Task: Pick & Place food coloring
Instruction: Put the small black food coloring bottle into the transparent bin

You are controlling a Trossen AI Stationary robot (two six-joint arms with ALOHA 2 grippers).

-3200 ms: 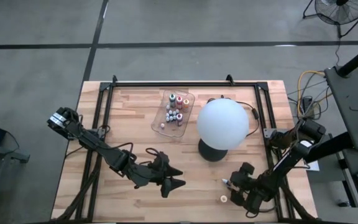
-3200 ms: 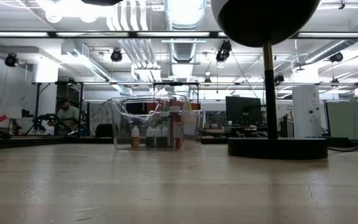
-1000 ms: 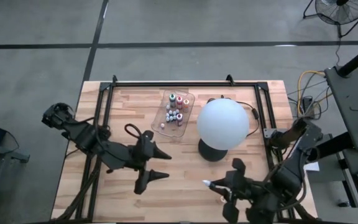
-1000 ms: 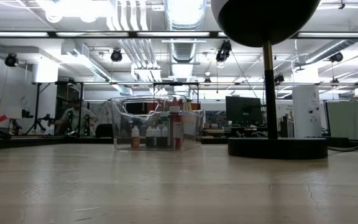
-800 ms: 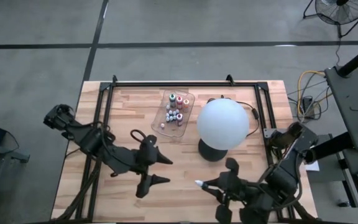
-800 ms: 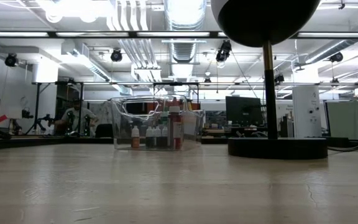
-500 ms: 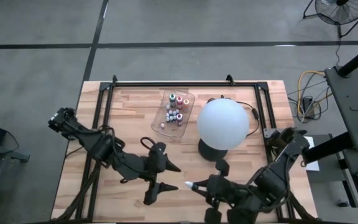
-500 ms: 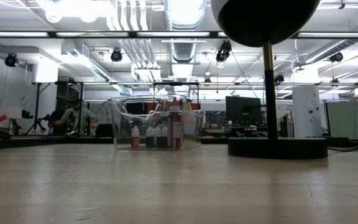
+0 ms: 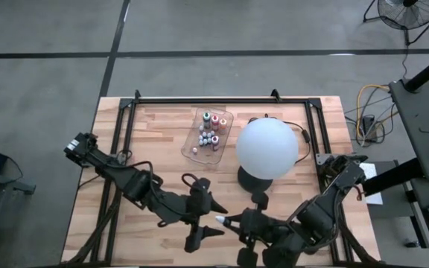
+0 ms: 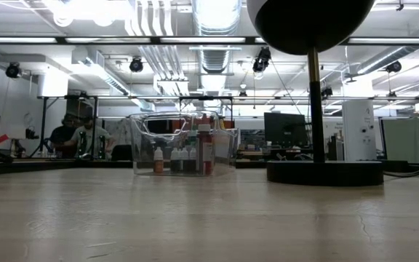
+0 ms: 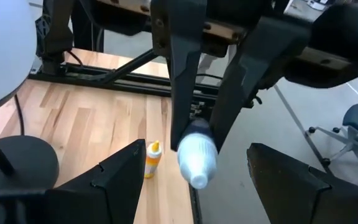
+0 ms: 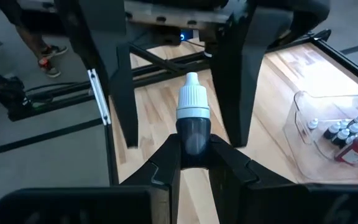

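Right pincer [image 9: 228,221] clamps dark white-capped bottle [image 12: 193,121] above near counter [image 9: 155,134] edge; left pincer [image 9: 208,218] spread wide around its tip. Other bottles [image 9: 209,131] in clear tray [image 9: 226,137].

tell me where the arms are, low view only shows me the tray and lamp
observer: both are at the table's near edge, out of your view. The right tool is shut on a white-capped bottle.
operator: and the left one
observer: the left tool is open, its fingers either side of that bottle's cap, not touching it.
operator: anything loose on the table
observer: one yellow bottle stands alone by the near edge; the others are in the tray.
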